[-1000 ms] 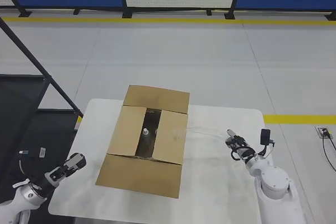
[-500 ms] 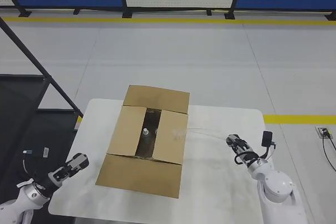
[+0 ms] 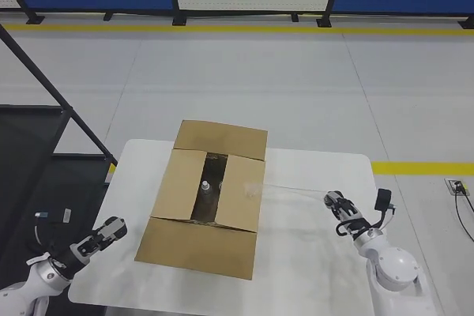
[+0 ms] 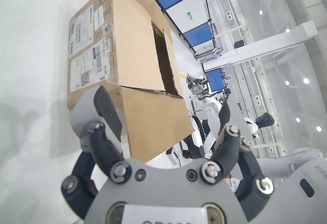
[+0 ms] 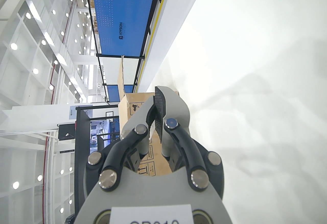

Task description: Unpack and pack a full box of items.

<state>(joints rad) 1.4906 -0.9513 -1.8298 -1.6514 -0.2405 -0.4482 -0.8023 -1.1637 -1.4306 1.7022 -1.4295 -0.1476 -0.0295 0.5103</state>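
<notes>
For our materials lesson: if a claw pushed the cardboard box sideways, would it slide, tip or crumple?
Probably slide: the cardboard box sits flat and broad on the table. Its loose top flaps would likely bend if pressed. A bottle top shows inside, so it may have some weight.

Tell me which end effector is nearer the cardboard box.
Left. The left end effector sits close beside the cardboard box; the right end effector is farther off on the opposite side, shut on a clear strip.

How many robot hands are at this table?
2. Left fingers, open, by the table's near-left corner; right fingers, at its right side, pinching clear tape from the box.
</notes>
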